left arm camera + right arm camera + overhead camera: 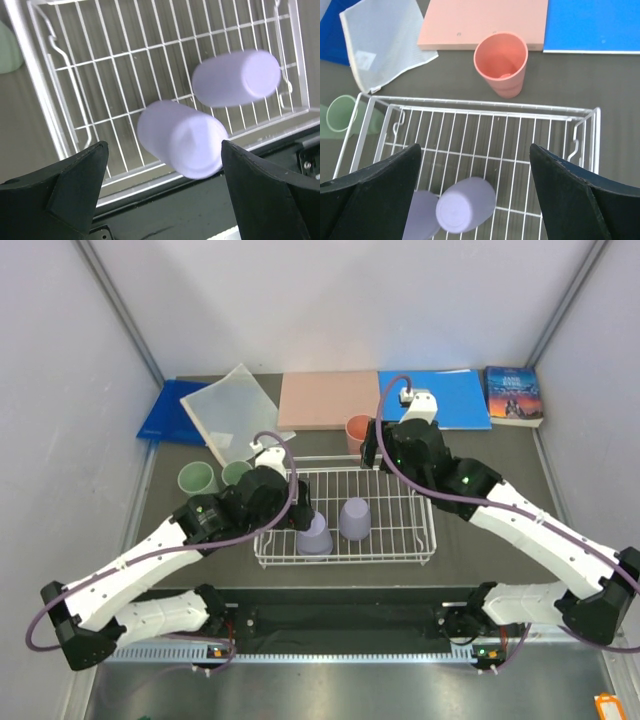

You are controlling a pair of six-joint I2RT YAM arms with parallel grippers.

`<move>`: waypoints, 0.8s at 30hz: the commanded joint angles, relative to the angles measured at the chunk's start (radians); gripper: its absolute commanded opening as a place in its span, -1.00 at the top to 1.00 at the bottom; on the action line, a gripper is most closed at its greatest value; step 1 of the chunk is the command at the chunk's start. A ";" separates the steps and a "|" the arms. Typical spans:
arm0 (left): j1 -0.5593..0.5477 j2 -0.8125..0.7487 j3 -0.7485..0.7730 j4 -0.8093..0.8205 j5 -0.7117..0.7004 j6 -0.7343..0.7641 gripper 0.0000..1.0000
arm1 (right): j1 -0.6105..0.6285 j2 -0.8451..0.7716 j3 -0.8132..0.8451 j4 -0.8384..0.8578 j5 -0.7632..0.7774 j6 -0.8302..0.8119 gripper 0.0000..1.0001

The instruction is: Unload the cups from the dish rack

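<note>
Left gripper [164, 145] stood wide open and empty over two inverted lavender cups [355, 518] in the dish rack [345, 563]. Right gripper [475, 147] was open and empty. Salmon cup [501, 62] stood upright just beyond the rack.

Your left gripper [162, 162] and right gripper [475, 155] both gape wide, each arm elbow-bent, reaching forward.

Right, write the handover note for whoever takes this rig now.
Left gripper: open, empty, over the nearer purple cup in the dish rack.
Right gripper: open, empty, above the rack's far side, near the pink cup.
Done: pink cup upright on the table beyond the rack; two green cups left of it.
Left: nearer purple cup and other purple cup, both upside down in the rack.
</note>
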 commanded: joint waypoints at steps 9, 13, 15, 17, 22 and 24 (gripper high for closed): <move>-0.131 0.069 -0.006 -0.002 -0.170 -0.005 -0.98 | 0.094 -0.094 -0.066 -0.010 0.095 0.122 -0.77; -0.133 0.089 -0.026 0.019 -0.159 0.021 -0.98 | 0.098 -0.108 -0.077 -0.018 0.108 0.125 -0.77; -0.133 0.101 -0.033 0.033 -0.153 0.018 -0.98 | 0.098 -0.108 -0.080 -0.022 0.109 0.125 -0.77; -0.131 0.107 -0.039 0.050 -0.135 0.018 -0.98 | 0.100 -0.103 -0.083 -0.022 0.109 0.126 -0.77; -0.131 0.077 -0.018 0.068 -0.145 -0.011 -0.98 | 0.098 -0.097 -0.083 -0.018 0.106 0.132 -0.77; -0.131 0.058 0.003 0.067 -0.167 -0.014 -0.98 | 0.100 -0.094 -0.088 -0.013 0.101 0.134 -0.77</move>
